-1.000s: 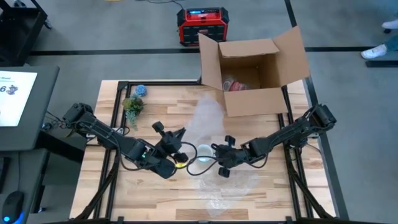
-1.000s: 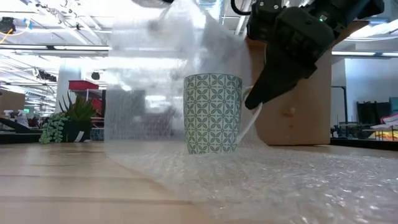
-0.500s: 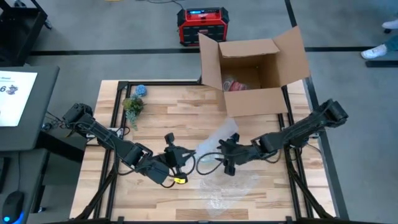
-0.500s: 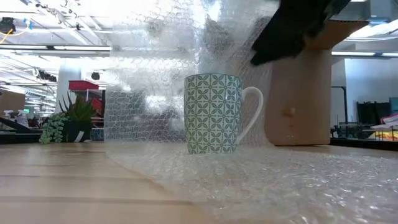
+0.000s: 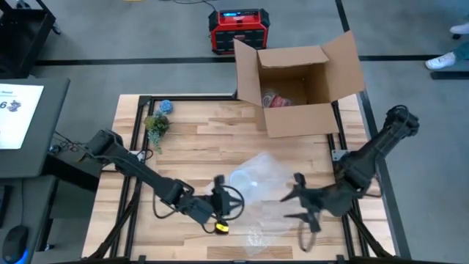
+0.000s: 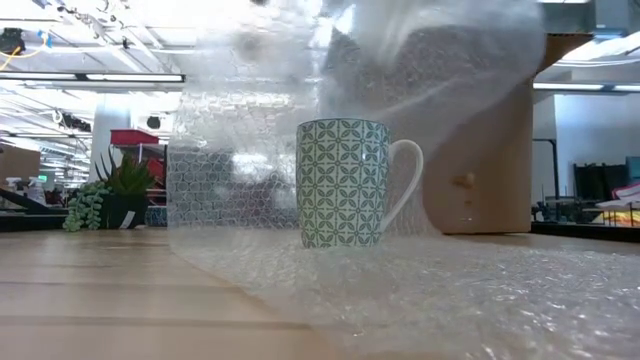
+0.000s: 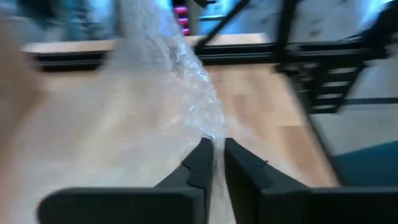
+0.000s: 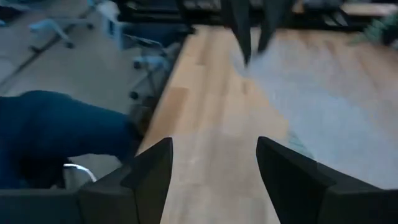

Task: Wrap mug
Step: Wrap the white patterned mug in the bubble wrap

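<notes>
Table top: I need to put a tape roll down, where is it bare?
Bare wood lies between the small plant and the cardboard box. The near middle is crowded: bubble wrap over the mug, the left tool shut on the wrap, the right tool open beside it.

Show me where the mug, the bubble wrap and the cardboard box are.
mug [image 6: 342, 180]: low view, on the patterned side of its body.
bubble wrap [image 6: 450, 280]: low view, on the flat sheet lying in front of the mug.
cardboard box [image 5: 300, 121]: high view, on its front wall.
</notes>
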Tool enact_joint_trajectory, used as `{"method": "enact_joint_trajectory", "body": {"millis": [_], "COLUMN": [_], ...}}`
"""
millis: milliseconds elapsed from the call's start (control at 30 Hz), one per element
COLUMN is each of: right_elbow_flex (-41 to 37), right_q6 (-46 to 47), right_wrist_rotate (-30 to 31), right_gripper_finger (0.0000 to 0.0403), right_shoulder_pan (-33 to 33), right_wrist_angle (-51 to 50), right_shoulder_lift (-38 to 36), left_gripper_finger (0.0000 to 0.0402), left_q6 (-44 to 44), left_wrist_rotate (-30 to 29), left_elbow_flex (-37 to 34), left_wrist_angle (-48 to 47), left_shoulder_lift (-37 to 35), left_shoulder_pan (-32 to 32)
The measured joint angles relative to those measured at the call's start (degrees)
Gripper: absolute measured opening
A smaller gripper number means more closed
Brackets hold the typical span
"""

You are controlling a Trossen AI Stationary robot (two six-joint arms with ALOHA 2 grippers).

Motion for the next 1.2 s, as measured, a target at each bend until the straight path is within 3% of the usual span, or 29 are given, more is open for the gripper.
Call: {"method": "enact_joint_trajectory", "body": {"millis": [133, 367, 500, 667, 800, 900, 1000, 1200], "right_elbow_flex": [0.00, 0.00, 0.00, 0.00, 0.00, -0.01, -0.02, 0.00], "right_q6": [-2.16, -1.60, -0.66, 4.04, 10.77, 10.77, 9.60, 10.68], "right_wrist_rotate": [2.87, 4.50, 2.75, 1.59, 1.04, -0.49, -5.73, -10.53], "right_gripper_finger": [0.0218, 0.0218, 0.0218, 0.0218, 0.0218, 0.0218, 0.0218, 0.0218], "right_shoulder_pan": [3.19, -0.30, -4.99, -11.96, -17.60, -21.16, -23.57, -23.44], "right_wrist_angle": [3.58, 5.02, 5.74, 4.77, -4.62, -5.04, -3.95, -5.17], "right_shoulder_lift": [0.00, 4.42, 8.02, 10.80, 11.21, 12.78, 16.05, 26.37], "left_gripper_finger": [0.0075, 0.0139, 0.0142, 0.0139, 0.0139, 0.0139, 0.0139, 0.0139], "left_q6": [-0.52, -0.44, -1.04, -10.54, -20.02, -23.71, -25.15, -27.28], "left_wrist_rotate": [8.31, 10.88, 8.94, -2.56, -1.18, 0.26, 1.09, 2.47], "left_elbow_flex": [0.02, 1.30, 4.28, 6.73, 6.73, 6.73, 6.73, 6.69], "left_wrist_angle": [7.27, 5.27, -3.77, -23.46, -32.64, -34.15, -32.28, -30.96], "left_shoulder_lift": [3.70, 2.44, -1.33, -3.93, -3.02, 0.28, 4.13, 11.94], "left_shoulder_pan": [0.81, 1.21, 0.74, 0.09, 0.40, 0.01, -0.48, -1.24]}}
